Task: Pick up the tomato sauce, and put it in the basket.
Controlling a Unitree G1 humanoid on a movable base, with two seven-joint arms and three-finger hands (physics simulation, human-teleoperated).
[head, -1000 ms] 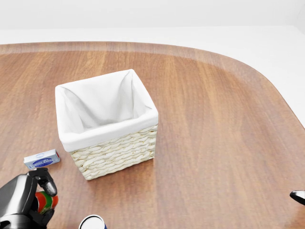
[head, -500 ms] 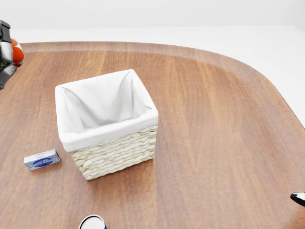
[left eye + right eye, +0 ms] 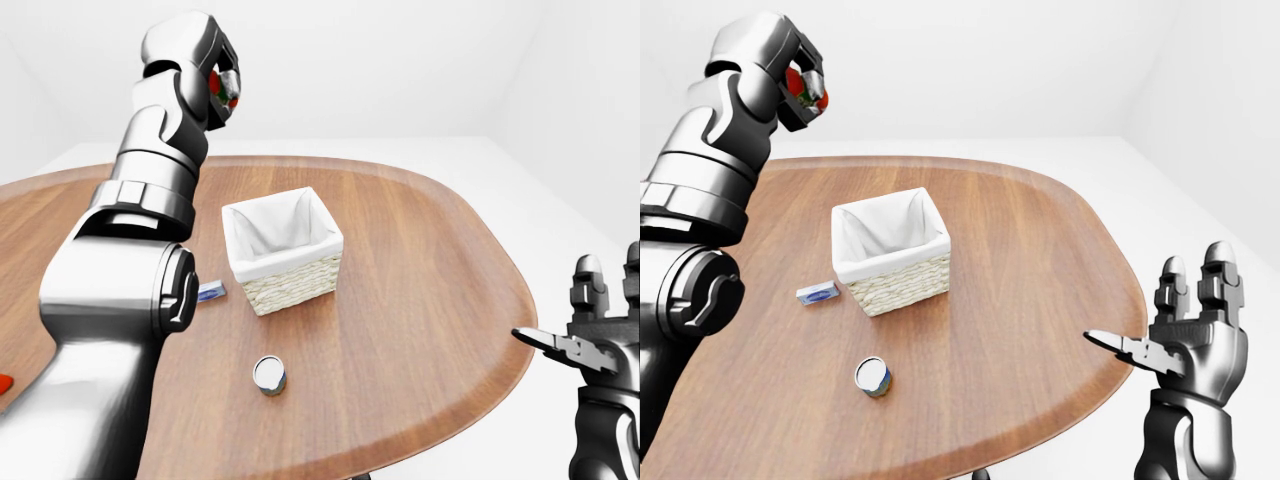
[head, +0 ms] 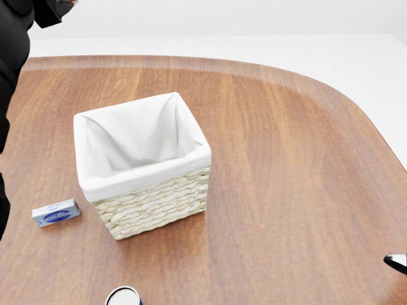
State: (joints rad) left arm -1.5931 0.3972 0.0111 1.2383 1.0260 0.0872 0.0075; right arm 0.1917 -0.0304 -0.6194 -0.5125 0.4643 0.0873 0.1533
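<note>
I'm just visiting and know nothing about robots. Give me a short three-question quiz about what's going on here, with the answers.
1. True or false: the tomato sauce already lies inside the basket.
2. Which hand grips the tomato sauce?
A. the left hand
B. the right hand
C. neither
3. Fill in: on the table, the small blue box lies to the ______ of the basket in the right-eye view.

Key
1. False. It is held high above the table, up and left of the basket.
2. A. The left hand's fingers close round it; the right hand stands open beyond the table's right edge.
3. left
</note>
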